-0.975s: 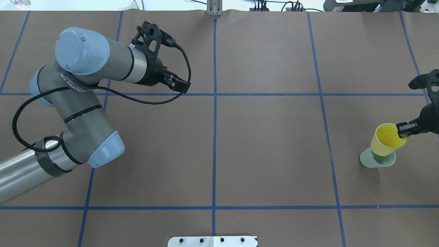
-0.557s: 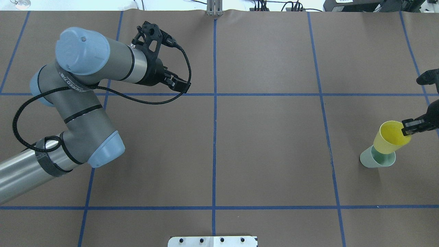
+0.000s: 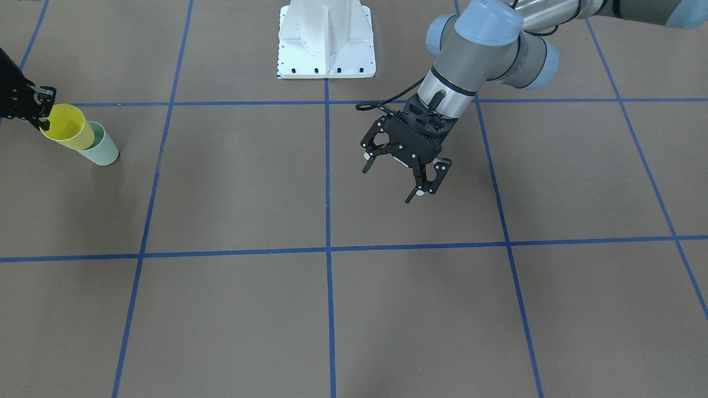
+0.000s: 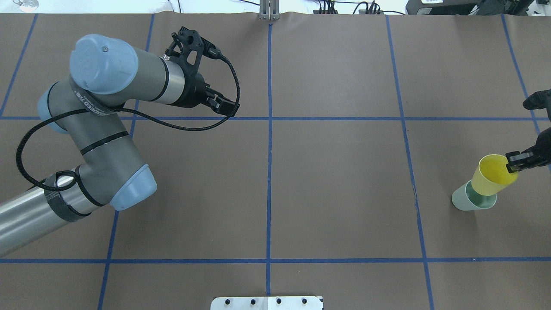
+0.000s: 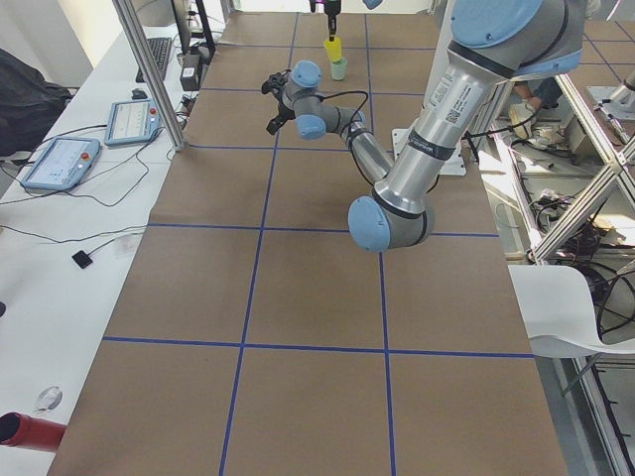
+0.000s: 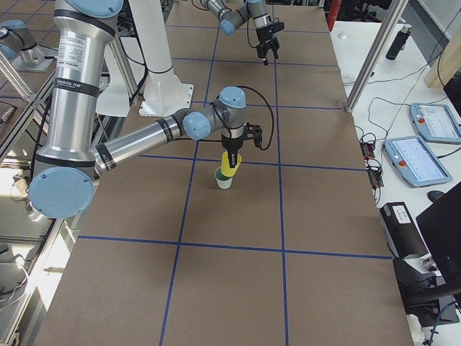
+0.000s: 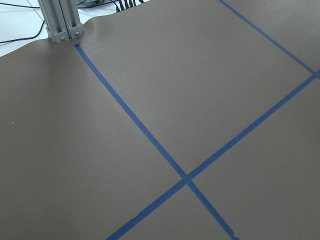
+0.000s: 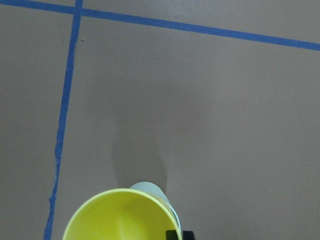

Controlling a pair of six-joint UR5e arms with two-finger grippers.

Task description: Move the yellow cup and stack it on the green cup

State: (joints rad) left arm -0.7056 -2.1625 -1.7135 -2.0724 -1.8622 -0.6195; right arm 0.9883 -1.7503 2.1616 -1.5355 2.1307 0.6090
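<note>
The yellow cup [image 4: 493, 175] hangs tilted, its base in or just over the mouth of the green cup [image 4: 470, 201], which stands upright on the table at the far right. My right gripper [image 4: 514, 165] is shut on the yellow cup's rim. In the front-facing view the yellow cup [image 3: 66, 128] leans on the green cup [image 3: 103, 149] at the left edge, with the right gripper [image 3: 41, 108] on its rim. The right wrist view shows the yellow cup's mouth [image 8: 120, 217] with the green cup [image 8: 150, 190] behind it. My left gripper [image 3: 390, 182] is open and empty, far off near the table's middle.
The brown table cover [image 4: 335, 185] carries a grid of blue tape lines. The white robot base [image 3: 326, 38] stands at the near side of the table. An aluminium post [image 4: 269, 10] stands at the far edge. The left arm's elbow [image 4: 129, 189] hangs over the left half.
The right gripper has shifted a little to the right with the yellow cup, which is still tilted about as much over the green cup. The left arm has not moved.
</note>
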